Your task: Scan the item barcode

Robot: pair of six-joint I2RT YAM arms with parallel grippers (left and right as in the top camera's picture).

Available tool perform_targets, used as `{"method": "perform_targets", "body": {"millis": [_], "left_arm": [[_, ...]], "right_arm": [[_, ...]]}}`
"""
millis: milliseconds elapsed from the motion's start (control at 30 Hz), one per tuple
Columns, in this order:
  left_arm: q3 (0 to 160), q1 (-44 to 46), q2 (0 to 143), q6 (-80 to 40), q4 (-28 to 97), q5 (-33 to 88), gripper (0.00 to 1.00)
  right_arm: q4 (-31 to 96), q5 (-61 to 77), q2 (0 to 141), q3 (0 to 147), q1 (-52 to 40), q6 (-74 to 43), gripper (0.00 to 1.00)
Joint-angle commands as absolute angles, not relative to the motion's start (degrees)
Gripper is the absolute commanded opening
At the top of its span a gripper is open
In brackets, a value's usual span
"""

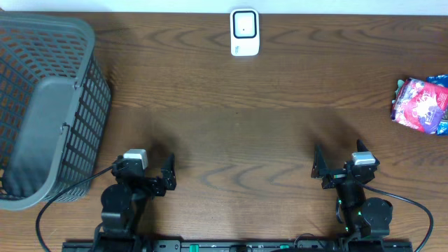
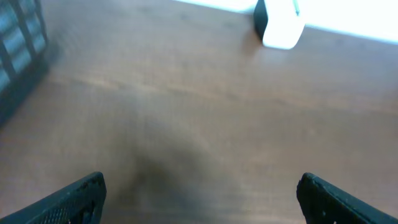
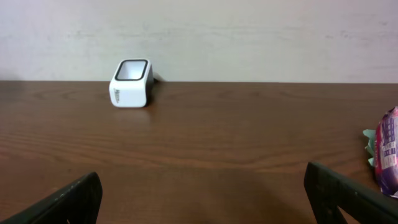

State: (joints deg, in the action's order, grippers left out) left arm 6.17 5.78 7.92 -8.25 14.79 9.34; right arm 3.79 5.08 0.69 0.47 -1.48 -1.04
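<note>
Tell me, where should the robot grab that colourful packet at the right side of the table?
Probably across its middle, coming down from above with the open right gripper, the nearer one. The packet lies flat on the table, soft-looking and bulging a little, so its edges offer little to pinch from the side.

Nothing legible here, folks. The colourful packet (image 1: 420, 105), far to the right of the white scanner (image 1: 244, 31), carries printing, but it's too small and blurred to read. The scanner's own marking can't be read either.
</note>
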Motion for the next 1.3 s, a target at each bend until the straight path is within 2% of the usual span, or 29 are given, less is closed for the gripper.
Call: {"method": "perform_targets", "body": {"millis": [0,267,467,833,1033,1267], "left_arm": [[4.43,3.79,4.99,-7.03,13.78,13.10,0.98],[3.62,3.42,2.94,-4.69,10.74,13.08,0.98],[0.25,3.38,1.15,-4.71,1.58,13.08,0.98],[0.23,1.23,0.05,-4.97,-0.67,12.47,0.98],[0.23,-0.34,0.05,-4.82,3.16,12.62,0.98],[0.23,-0.64,0.05,0.23,3.27,12.38,0.98]], "right_arm": [[4.01,4.58,0.38,0.32,-1.91,-1.87,0.99],[3.99,4.60,0.38,0.32,-1.91,-1.87,0.99],[3.99,4.58,0.38,0.32,-1.91,-1.87,0.99],[3.99,4.58,0.38,0.32,-1.91,-1.87,0.99],[3.99,4.58,0.38,0.32,-1.91,-1.87,0.99],[3.99,4.58,0.38,0.32,-1.91,-1.87,0.99]]}}
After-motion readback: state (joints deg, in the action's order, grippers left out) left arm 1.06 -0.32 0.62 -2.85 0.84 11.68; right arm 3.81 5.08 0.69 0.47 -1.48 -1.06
